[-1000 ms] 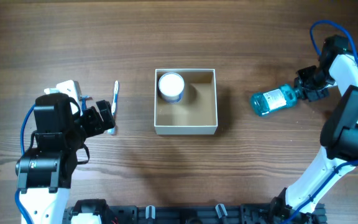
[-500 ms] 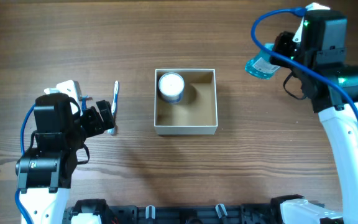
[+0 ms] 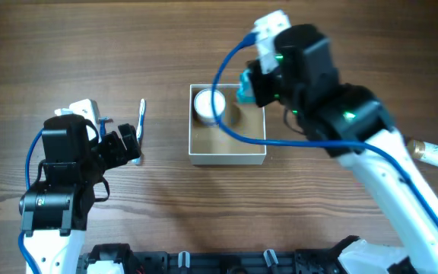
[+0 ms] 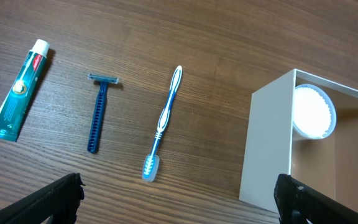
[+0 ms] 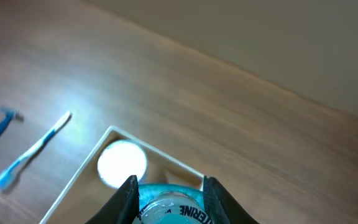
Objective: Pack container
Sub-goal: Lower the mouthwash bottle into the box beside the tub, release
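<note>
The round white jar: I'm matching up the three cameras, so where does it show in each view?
Overhead: the jar is near centre, in the top-left corner of the container.
Left wrist: at the right edge, inside the container's open top.
Right wrist: lower centre-left, just above the blue bottle held by the right pincer.
Shared landmark: the toothbrush, left of the container in all three.

The table is dark brown wood grain. The box has white walls and a tan inside, and the jar is white. The bottle is teal, its lettering apparently dark. The toothbrush is blue and white, the razor blue, and the tube teal with a white cap.
</note>
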{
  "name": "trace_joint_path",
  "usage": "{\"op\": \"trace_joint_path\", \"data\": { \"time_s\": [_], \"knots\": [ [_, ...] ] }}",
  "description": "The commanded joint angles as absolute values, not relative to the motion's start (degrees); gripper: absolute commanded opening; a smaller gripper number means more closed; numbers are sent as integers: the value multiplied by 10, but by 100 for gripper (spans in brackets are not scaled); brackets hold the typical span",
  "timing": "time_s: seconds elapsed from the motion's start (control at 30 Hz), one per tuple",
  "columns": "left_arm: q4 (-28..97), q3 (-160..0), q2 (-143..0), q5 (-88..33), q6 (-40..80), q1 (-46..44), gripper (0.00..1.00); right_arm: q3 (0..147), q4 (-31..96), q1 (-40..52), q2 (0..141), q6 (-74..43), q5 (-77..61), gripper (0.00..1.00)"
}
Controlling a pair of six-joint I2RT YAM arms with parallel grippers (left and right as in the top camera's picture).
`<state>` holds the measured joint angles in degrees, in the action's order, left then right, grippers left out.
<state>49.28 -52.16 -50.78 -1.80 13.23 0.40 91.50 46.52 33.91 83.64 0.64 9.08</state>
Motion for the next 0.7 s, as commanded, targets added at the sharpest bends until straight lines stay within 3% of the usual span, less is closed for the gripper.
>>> {"op": "trace_joint_path", "data": {
  "time_s": [0.0,0.23,0.43,0.67],
  "knots": [
    [491,-532,-508,-19,140,1,100,931,459,350,890,22,89,4],
    [492,-532,-508,-19,140,1,100,931,446,348,988,-1,90,4],
    [498,-532,-508,-19,140,1,100,931,424,307,1029,-131,60,4],
    [500,-532,-508,-19,140,1,100,931,429,293,1049,-136,56,4]
  ]
}}
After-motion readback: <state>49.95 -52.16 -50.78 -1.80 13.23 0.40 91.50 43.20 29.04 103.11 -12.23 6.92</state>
